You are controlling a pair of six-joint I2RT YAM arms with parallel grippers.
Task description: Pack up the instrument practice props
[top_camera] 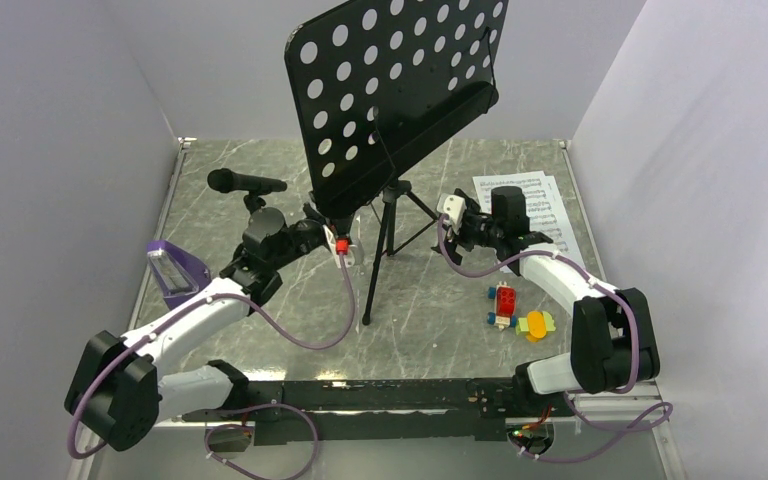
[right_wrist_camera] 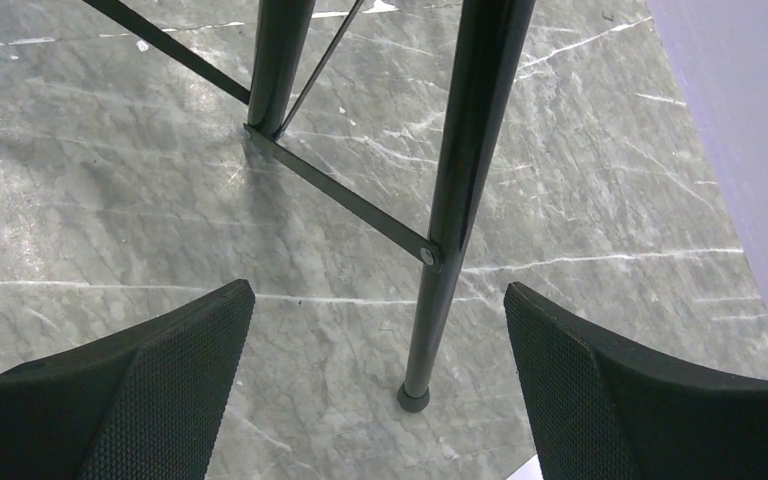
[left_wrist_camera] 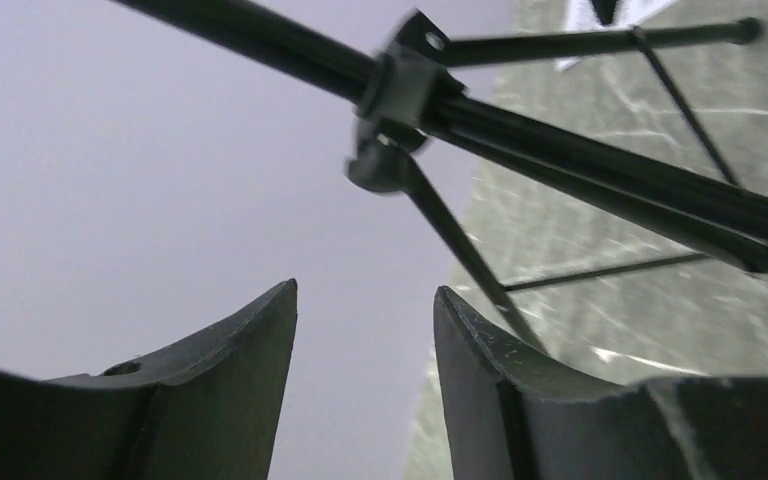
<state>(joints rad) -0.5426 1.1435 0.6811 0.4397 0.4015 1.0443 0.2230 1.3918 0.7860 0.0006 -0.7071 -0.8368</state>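
Note:
The black music stand (top_camera: 400, 90) stands at the table's middle back, perforated desk tilted, on its tripod legs (top_camera: 388, 235). My left gripper (top_camera: 332, 228) is open and empty just left of the stand's lower shaft; the left wrist view (left_wrist_camera: 365, 300) shows the shaft collar (left_wrist_camera: 400, 85) ahead of the jaws. My right gripper (top_camera: 450, 228) is open by the right tripod leg; in the right wrist view (right_wrist_camera: 380, 295) that leg (right_wrist_camera: 450, 230) stands between the open jaws, untouched. White sheet-music pages (top_camera: 530, 200) lie back right. The purple metronome (top_camera: 175, 270) sits left. The black microphone stand (top_camera: 248, 185) is back left.
Red, yellow and green toy blocks (top_camera: 515, 312) lie right of centre in front of the right arm. Grey walls close the table on the left, back and right. A corner of a white page (right_wrist_camera: 525, 470) lies under the right gripper.

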